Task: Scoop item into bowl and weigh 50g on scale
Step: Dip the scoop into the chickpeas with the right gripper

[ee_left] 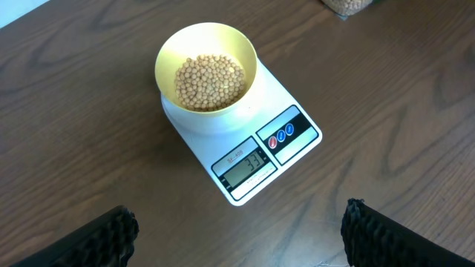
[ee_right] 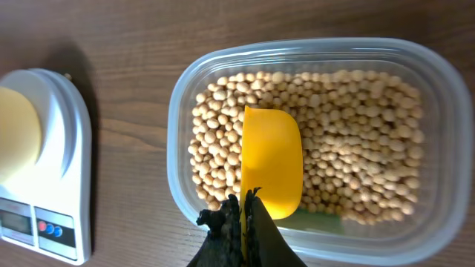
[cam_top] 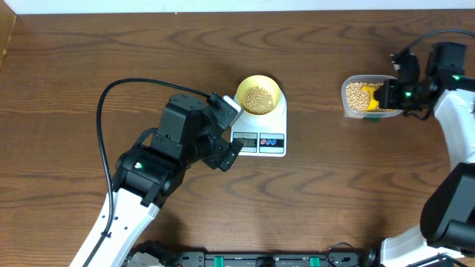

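On the scale (ee_left: 293, 100), pale-yellow bowl (ee_left: 167, 55) of soybeans (ee_left: 210, 80); at its 7 o'clock, left hand (cam_top: 223, 137) released. At 3 o'clock, over the clear tub (ee_right: 297, 50), right hand (ee_right: 241, 211) clenched on the yellow scoop (ee_right: 272, 159).

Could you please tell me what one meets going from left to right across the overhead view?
left claw, open → bowl → clear tub → right claw, shut on the yellow scoop
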